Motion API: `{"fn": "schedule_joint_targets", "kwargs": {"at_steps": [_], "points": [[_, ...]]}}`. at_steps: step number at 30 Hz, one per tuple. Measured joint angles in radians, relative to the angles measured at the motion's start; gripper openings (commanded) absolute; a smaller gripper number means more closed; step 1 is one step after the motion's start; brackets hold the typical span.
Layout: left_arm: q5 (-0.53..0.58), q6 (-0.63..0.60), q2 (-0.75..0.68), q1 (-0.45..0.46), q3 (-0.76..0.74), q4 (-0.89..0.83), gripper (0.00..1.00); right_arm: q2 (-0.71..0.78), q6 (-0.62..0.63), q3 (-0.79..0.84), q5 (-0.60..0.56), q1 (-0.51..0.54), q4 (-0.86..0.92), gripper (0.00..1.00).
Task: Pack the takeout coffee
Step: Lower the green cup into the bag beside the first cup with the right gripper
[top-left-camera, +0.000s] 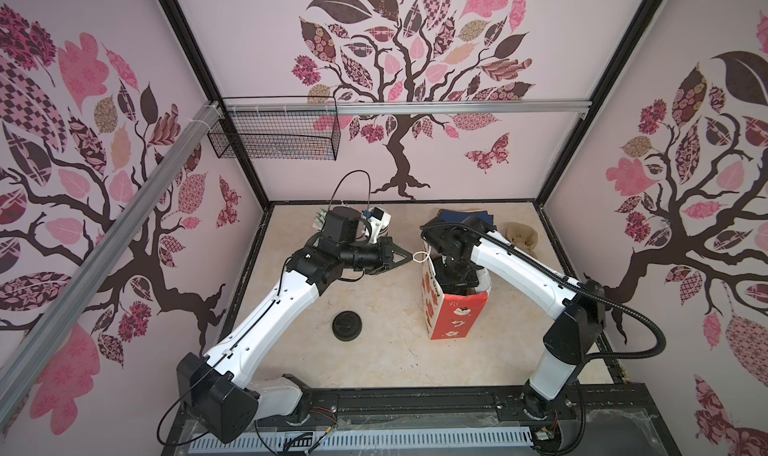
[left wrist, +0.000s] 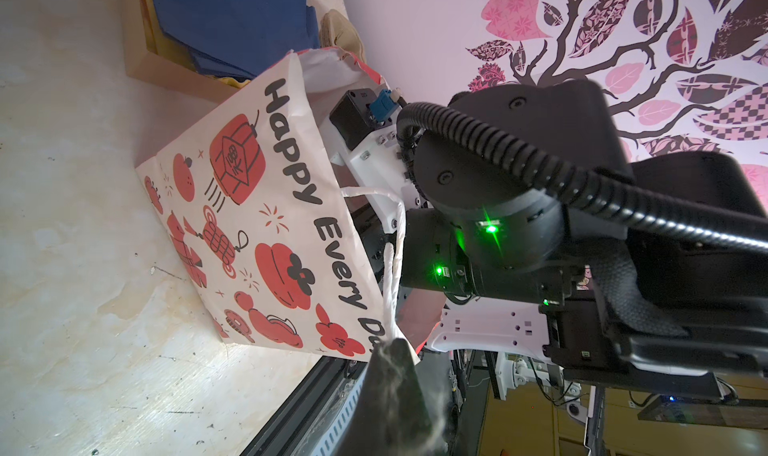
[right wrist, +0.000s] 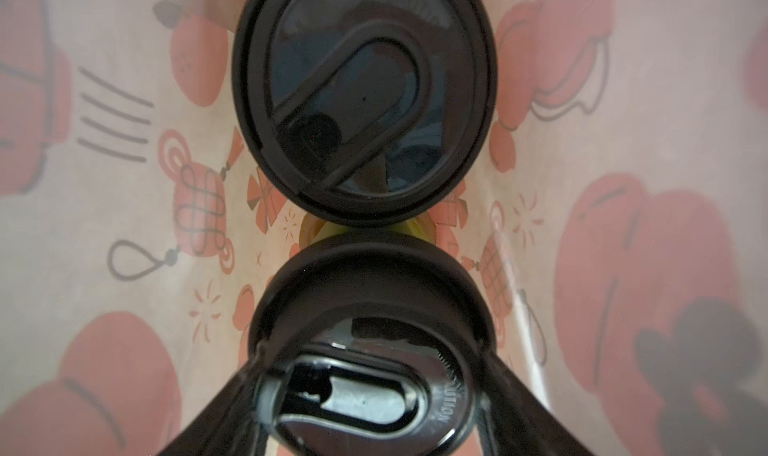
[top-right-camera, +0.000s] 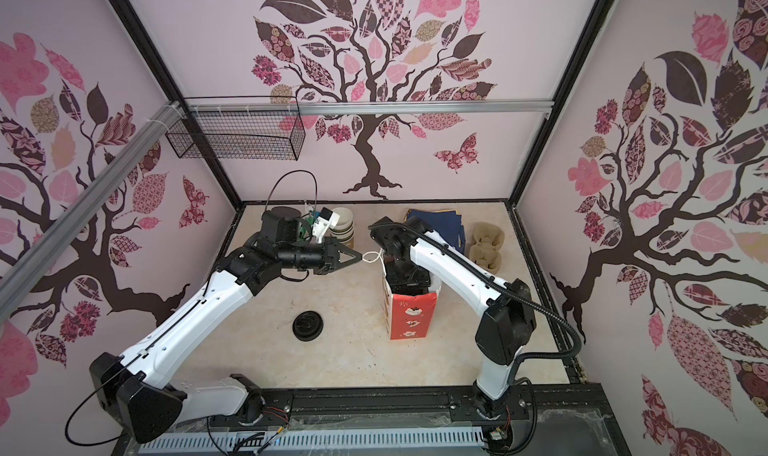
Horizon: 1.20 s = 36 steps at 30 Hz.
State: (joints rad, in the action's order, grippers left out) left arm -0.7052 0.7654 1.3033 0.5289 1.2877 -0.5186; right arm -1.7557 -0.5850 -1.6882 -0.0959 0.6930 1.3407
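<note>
A white paper bag (top-left-camera: 455, 312) (top-right-camera: 411, 316) printed with red pictures stands open right of the table's middle. My left gripper (top-left-camera: 409, 257) (top-right-camera: 358, 257) (left wrist: 392, 346) is shut on its white string handle (top-left-camera: 420, 257) (left wrist: 392, 283) and holds that side of the bag up. My right arm reaches down into the bag, so both top views hide its gripper. The right wrist view shows two takeout coffee cups side by side on the bag's floor, seen by their black sip lids. My right gripper (right wrist: 370, 344) is shut around the nearer cup (right wrist: 365, 308), its fingers (right wrist: 511, 395) pressed against the lid's sides. The farther cup (right wrist: 365, 96) touches it.
A squat stack of bare black lids (top-left-camera: 348, 326) (top-right-camera: 308, 326) sits left of the bag. At the back are stacked paper cups (top-right-camera: 343, 225), blue napkins (top-right-camera: 436, 221) and a brown pulp cup carrier (top-right-camera: 486, 246). A wire basket (top-left-camera: 274, 134) hangs on the back wall.
</note>
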Motion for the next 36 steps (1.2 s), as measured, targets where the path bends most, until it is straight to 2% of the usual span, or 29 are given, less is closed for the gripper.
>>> {"fn": "schedule_joint_targets", "kwargs": {"at_steps": [21, 36], "points": [[0.034, -0.034, 0.0, 0.0, 0.0, -0.069, 0.0, 0.0, 0.018, -0.027, 0.021, -0.009, 0.012, 0.72], [0.053, -0.036, 0.0, 0.0, 0.0, -0.094, 0.0, 0.004, 0.026, 0.022, 0.035, -0.009, -0.043, 0.71]]}}
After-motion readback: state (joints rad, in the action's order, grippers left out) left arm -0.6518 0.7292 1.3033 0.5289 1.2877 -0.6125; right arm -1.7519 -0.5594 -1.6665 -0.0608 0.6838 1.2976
